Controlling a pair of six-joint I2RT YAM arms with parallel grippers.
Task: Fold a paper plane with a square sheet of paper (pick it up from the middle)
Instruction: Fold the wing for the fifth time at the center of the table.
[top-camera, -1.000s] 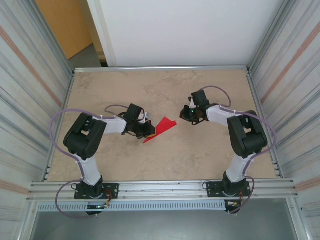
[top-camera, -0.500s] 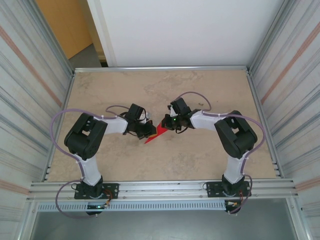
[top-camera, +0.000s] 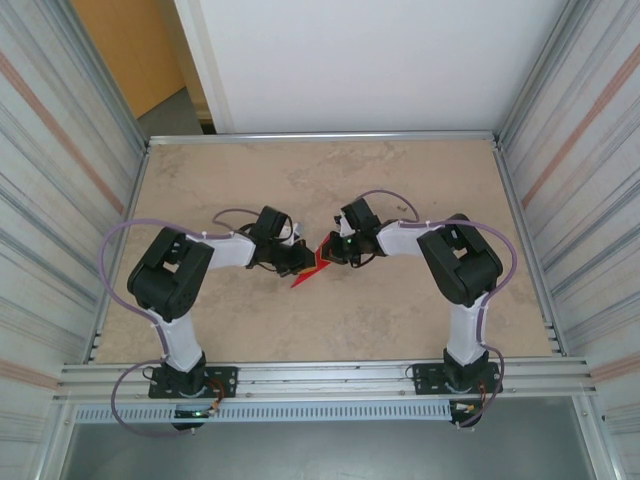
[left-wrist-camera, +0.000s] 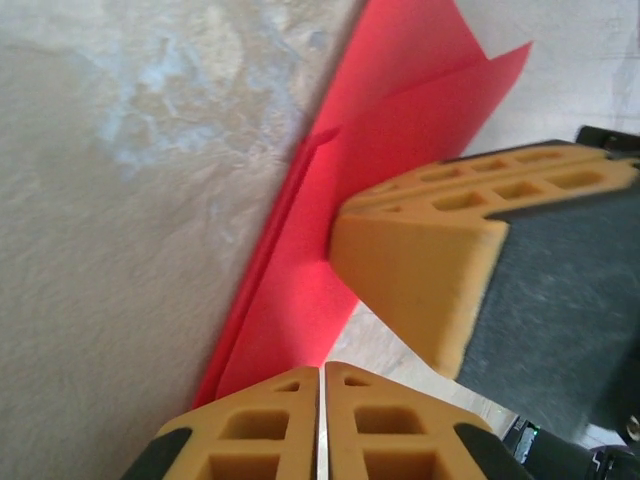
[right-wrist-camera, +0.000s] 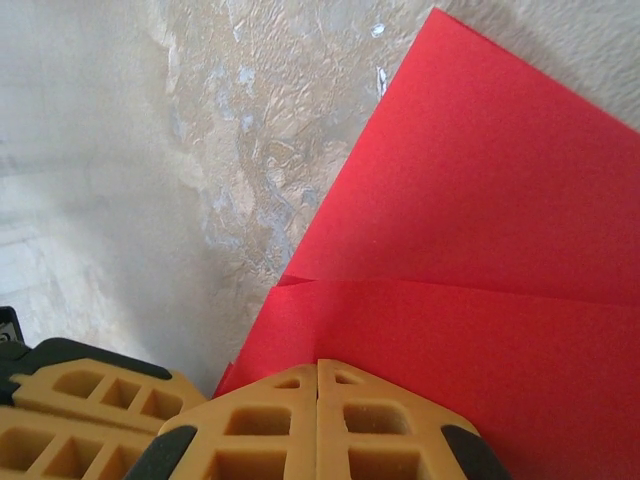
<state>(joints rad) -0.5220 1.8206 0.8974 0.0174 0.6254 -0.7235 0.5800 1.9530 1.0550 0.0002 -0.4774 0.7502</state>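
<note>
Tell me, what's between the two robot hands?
Folded red paper lies between the left gripper and the right gripper; the top view shows it.

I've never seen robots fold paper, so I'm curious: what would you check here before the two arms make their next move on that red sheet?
1. Left gripper holds the red paper: no, its fingers are slightly apart at the paper's edge.
2. Right gripper shut: ok, its closed tips sit at the paper.
3. Crease formed: ok, a straight fold line crosses the sheet.
4. Paper untorn: ok where visible.
5. Gap between the two grippers: cannot tell, they sit very close together.
6. Room on the table: ok, the paper is mid-table, away from the walls.
</note>
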